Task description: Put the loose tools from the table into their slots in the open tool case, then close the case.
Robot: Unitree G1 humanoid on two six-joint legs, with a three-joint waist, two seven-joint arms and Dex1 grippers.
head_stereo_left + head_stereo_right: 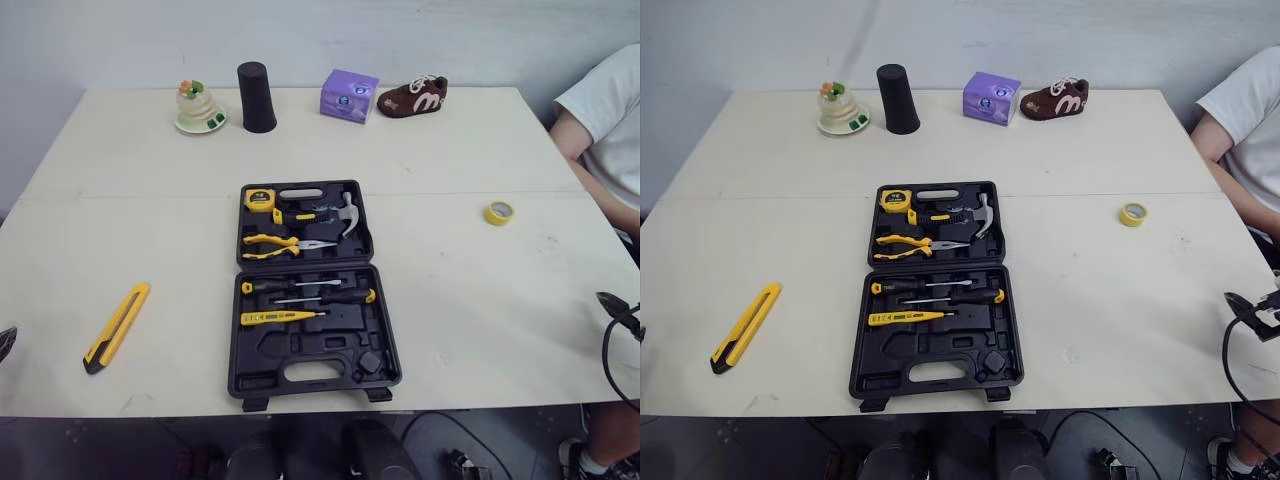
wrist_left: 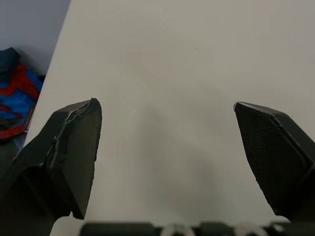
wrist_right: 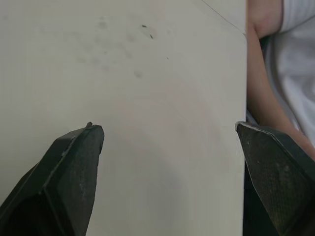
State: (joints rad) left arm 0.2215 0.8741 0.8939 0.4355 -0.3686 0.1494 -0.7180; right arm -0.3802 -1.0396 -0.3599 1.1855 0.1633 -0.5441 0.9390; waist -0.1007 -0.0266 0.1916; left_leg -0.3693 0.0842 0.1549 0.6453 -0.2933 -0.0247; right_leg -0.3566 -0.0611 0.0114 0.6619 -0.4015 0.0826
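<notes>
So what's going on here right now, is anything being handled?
Nothing is held yet. The tool case lies open on the table with several tools seated. Two loose items remain: a yellow utility knife toward the robot's left and a yellow tape roll toward its right. The left gripper and right gripper hover open over bare table. A person sits at the right side.

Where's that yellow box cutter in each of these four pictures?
Left eye view: box cutter, low left, left of the tool case.
Right eye view: box cutter low left too.
Left wrist view: not in it.
Right wrist view: not in it.
Shared landmark: the tool case.
</notes>
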